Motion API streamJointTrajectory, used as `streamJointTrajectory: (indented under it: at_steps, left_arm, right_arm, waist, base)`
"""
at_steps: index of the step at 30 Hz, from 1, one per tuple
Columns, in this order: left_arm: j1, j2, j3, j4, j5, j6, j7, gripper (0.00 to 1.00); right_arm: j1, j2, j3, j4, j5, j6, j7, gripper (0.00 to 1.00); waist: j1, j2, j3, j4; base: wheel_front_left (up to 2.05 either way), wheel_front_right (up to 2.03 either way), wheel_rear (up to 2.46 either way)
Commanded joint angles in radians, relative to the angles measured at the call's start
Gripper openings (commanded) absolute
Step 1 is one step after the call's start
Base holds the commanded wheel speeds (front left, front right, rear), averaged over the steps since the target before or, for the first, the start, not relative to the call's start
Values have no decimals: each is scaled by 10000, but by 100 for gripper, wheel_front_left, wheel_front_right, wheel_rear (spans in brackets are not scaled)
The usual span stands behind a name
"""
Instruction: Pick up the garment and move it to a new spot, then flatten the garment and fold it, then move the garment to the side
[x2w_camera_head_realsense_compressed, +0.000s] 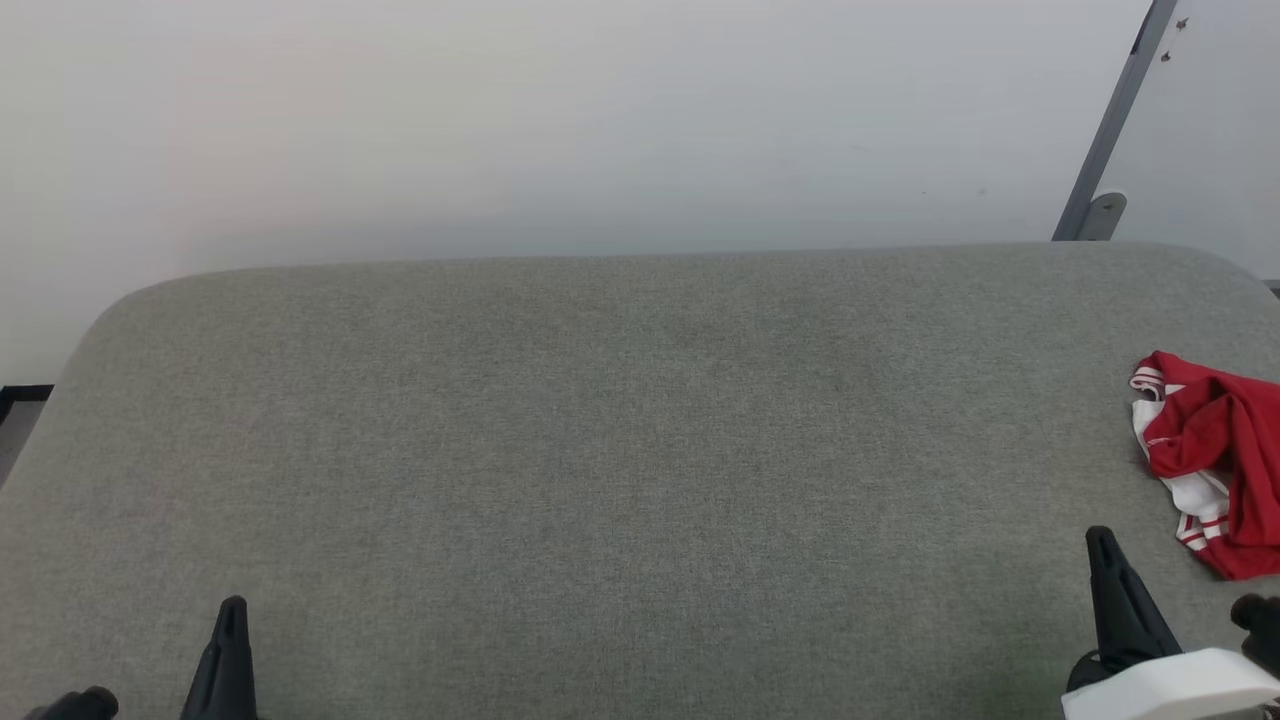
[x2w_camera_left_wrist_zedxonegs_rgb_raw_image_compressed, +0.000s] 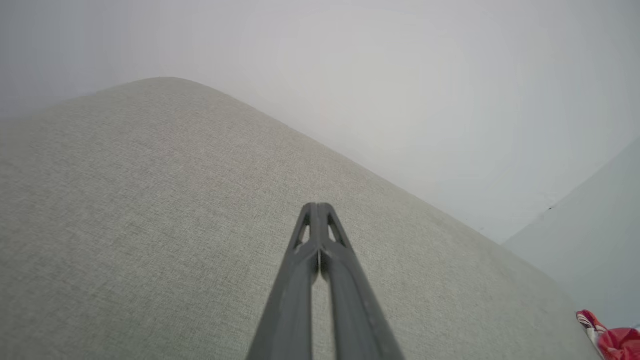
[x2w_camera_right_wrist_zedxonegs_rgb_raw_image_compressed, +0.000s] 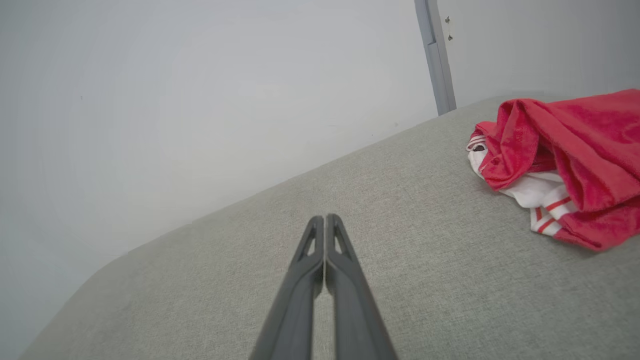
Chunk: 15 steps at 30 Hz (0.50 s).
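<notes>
- the garment (x2w_camera_head_realsense_compressed: 1215, 460) lies bunched in a heap at the right-hand end of the grey padded surface (x2w_camera_head_realsense_compressed: 600, 420), red cloth rumpled over a white sleeve with red stripes.
- in the head view its right part runs off the picture, so i cannot tell whether it reaches or hangs over that side edge.
- the right gripper (x2w_camera_head_realsense_compressed: 1100, 540) has its two dark fingers pressed together with nothing between them. it sits near the garment but apart from it, with a strip of grey fabric showing between the fingertips and the nearest fold.
- in the right wrist view the heap lies ahead and to the right of the clenched fingers, which point past it towards the wall (x2w_camera_head_realsense_compressed: 500, 120).
- the left gripper (x2w_camera_head_realsense_compressed: 232, 612) is clenched too and grasps nothing. it sits at the near left, well apart from the garment.
- a broad stretch of plain grey fabric lies between the two grippers and runs on to the far edge.
- the far edge runs straight along the pale wall and curves off in a rounded corner at each end.
- past the left corner a dark strip (x2w_camera_head_realsense_compressed: 20, 392) shows low down beside the surface.
- behind the far right corner a grey metal post (x2w_camera_head_realsense_compressed: 1110, 130) leans up along the wall, beyond the garment.
- a white forearm piece (x2w_camera_head_realsense_compressed: 1170, 685) shows just behind the right gripper at the bottom right corner.
</notes>
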Motion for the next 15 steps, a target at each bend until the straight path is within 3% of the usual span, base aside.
streamJointTrajectory:
  at_steps: [1,15]
  left_arm:
    - [-354,15,79,-70,-434,-9,120,0]
    - [-800,-227,124,89,-2078,-15,628,0]
  right_arm:
    - [-362,-12,-77,-145,485,-1,132,0]
    - [-634,206,-178,-90,2274,-1,639,0]
  waist:
    - [0,-1,11,2]
    - [0,-1,85,7]
  base:
    - [0,0,0]
    - [0,0,0]
